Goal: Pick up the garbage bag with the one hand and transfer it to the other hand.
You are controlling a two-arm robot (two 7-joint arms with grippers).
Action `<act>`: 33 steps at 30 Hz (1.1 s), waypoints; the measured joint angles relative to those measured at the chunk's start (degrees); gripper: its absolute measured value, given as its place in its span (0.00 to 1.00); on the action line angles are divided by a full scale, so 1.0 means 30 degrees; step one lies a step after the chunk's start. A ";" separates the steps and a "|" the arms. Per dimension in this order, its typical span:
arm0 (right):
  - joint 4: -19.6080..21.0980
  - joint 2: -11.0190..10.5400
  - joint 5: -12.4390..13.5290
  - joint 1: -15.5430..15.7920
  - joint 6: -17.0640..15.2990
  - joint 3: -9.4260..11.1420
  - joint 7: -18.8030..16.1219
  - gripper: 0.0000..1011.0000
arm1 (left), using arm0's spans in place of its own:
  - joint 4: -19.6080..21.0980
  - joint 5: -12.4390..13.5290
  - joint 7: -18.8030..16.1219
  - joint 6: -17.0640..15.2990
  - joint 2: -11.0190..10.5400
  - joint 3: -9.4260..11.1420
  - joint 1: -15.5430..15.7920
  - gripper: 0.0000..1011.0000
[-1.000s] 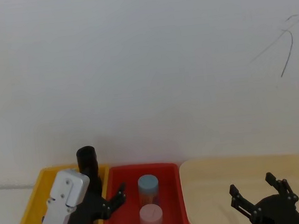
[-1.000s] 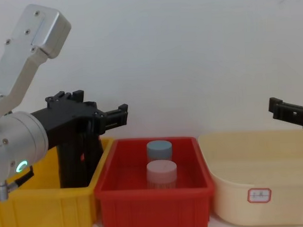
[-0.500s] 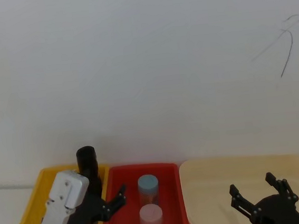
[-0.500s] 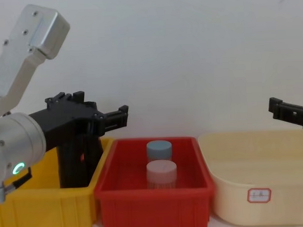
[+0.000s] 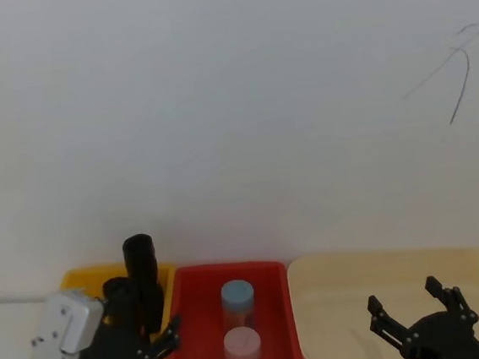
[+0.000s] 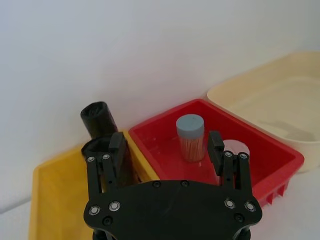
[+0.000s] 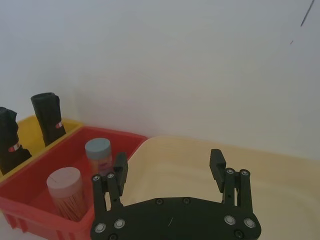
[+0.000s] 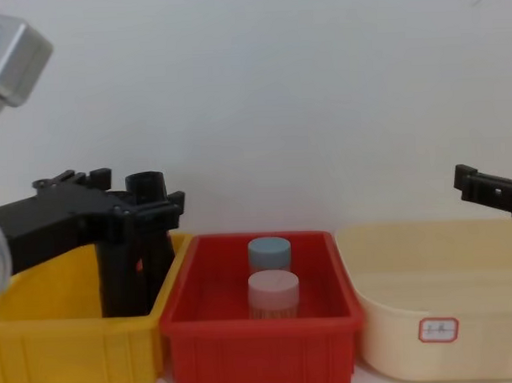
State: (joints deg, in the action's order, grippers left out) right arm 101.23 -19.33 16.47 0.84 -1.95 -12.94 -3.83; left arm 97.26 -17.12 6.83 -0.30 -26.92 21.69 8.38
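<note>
Garbage bag (image 7: 46,116) is standing upright in the far corner of the yellow bin (image 8: 68,349). Left claw (image 6: 166,147) hangs over that bin right beside it, spread wide. Right claw (image 7: 169,161) sits well off to the bin's right, spread too.

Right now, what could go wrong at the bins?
The near roll and far roll stand close in the yellow bin, so the left gripper may nudge one taking the other. Its open fingers seemingly straddle the red bin wall; lowering might hit it or a jar. The right gripper hovers over the cream tub.
</note>
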 joint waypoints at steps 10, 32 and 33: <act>0.0000 0.0000 -0.0001 0.0000 0.0000 0.0000 0.0002 0.99 | -0.0038 -0.1006 0.0843 -0.0404 -0.0510 -0.0760 -0.0287 0.99; 0.0000 0.0001 -0.0001 0.0001 0.0000 0.0000 0.0001 0.99 | -0.2336 -0.1417 0.1559 -0.1358 0.0272 -0.1020 0.1461 0.99; 0.0000 0.0000 -0.0001 0.0001 0.0000 0.0000 0.0000 0.99 | -0.2404 -0.1403 0.1560 -0.1357 0.0301 -0.1018 0.1505 0.99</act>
State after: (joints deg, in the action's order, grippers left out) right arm 101.23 -19.33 16.47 0.84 -1.95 -12.94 -3.83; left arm 90.05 -21.33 11.51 -4.37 -26.02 18.64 12.89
